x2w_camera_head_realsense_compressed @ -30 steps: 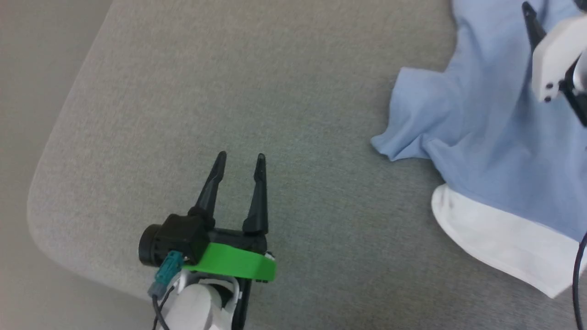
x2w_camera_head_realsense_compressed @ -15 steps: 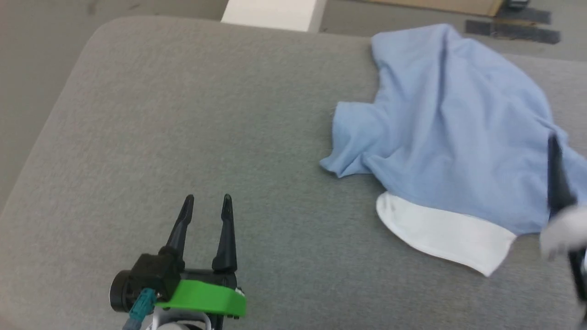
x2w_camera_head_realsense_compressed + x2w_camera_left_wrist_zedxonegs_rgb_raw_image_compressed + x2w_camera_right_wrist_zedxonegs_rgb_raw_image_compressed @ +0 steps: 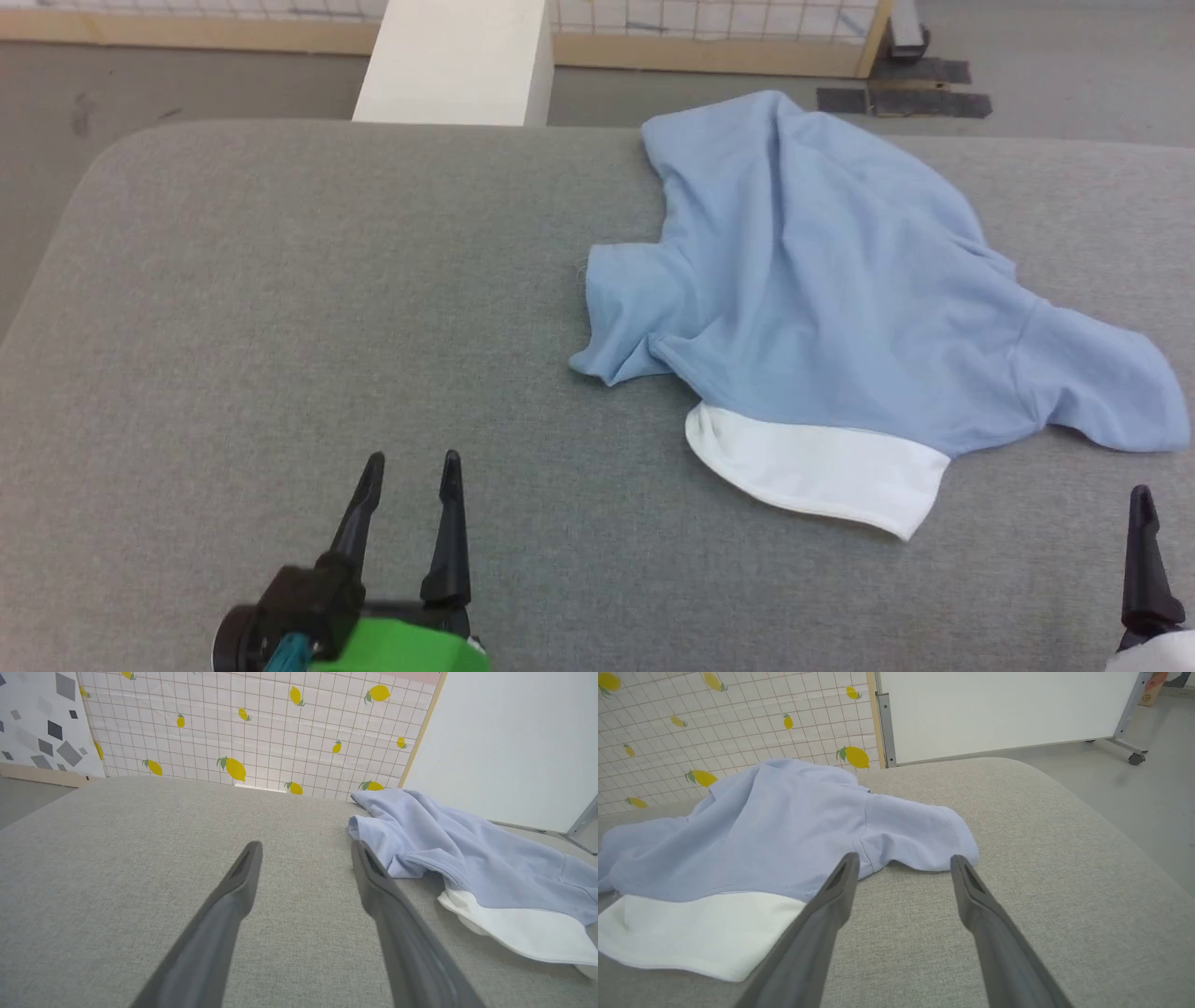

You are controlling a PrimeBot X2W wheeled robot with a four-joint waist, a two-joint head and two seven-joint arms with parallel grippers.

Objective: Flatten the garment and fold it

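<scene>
The garment (image 3: 822, 280) is a light blue shirt lying rumpled on the right half of the grey padded table (image 3: 280, 280). A white inner layer (image 3: 822, 471) sticks out at its near edge. My left gripper (image 3: 412, 459) hovers open over bare table, near and to the left of the shirt. In the left wrist view the left gripper (image 3: 306, 844) is empty, with the garment (image 3: 467, 854) to its right. A single dark finger (image 3: 1143, 560) of the right arm shows at the lower right. My right gripper (image 3: 904, 858) is open and empty, its tips just short of a sleeve of the garment (image 3: 784, 826).
A white block (image 3: 457, 61) stands behind the table's far edge. Beyond it are a lemon-patterned grid panel (image 3: 257, 728) and a white board (image 3: 999, 709) on wheels. The table's corners are rounded, and grey floor (image 3: 1148, 802) lies to the right.
The head camera has swung, shifting the whole picture. My right gripper, above the garment a second ago, now sits off its near edge. The left gripper stays open.
</scene>
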